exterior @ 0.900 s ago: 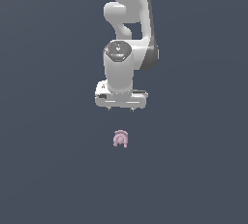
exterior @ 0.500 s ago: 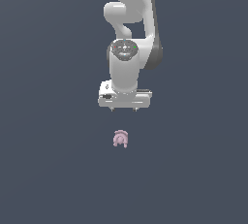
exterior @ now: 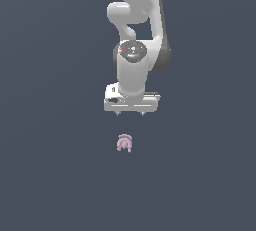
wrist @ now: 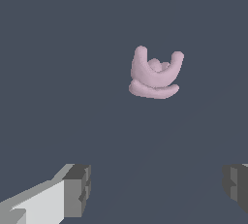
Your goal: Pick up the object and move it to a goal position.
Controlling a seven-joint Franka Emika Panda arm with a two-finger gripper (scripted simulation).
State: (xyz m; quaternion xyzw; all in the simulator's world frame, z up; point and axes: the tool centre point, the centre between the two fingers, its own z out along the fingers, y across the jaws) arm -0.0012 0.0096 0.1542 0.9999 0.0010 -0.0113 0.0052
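One Panda arm (exterior: 137, 35) filled the upper half of the exterior view, hanging down over a plain dark grey floor (exterior: 50, 175). No goal marker was visible in either view.

One gripper (exterior: 131, 113) sat at the arm's lower end, pointed down, with two short fingertips showing under the hand body. In the wrist view the two fingers (wrist: 77, 189) stood far apart at opposite sides of the picture with nothing between them, so the claw was released and empty.

One object (exterior: 124, 143), pale pink, tiny and lumpy, lay on the floor. In the exterior view it sat below the gripper and slightly toward the exterior view's left of the point midway between the fingertips, clearly apart from it, not touching. The wrist view showed the object (wrist: 155, 74) ahead of the finger gap, not between the fingers: an arched band with two stubby prongs, a small knob between them, and a flatter curved piece beneath.

Judgement: the pick had not started. The coming move turned on that offset, so the claw would have to shift forward over the object before descending. Its widest span looked to run across the arch, roughly parallel to the line between the fingers, so closing might catch the prong ends; that is uncertain.

Count: one arm, one gripper, two fingers, one object.
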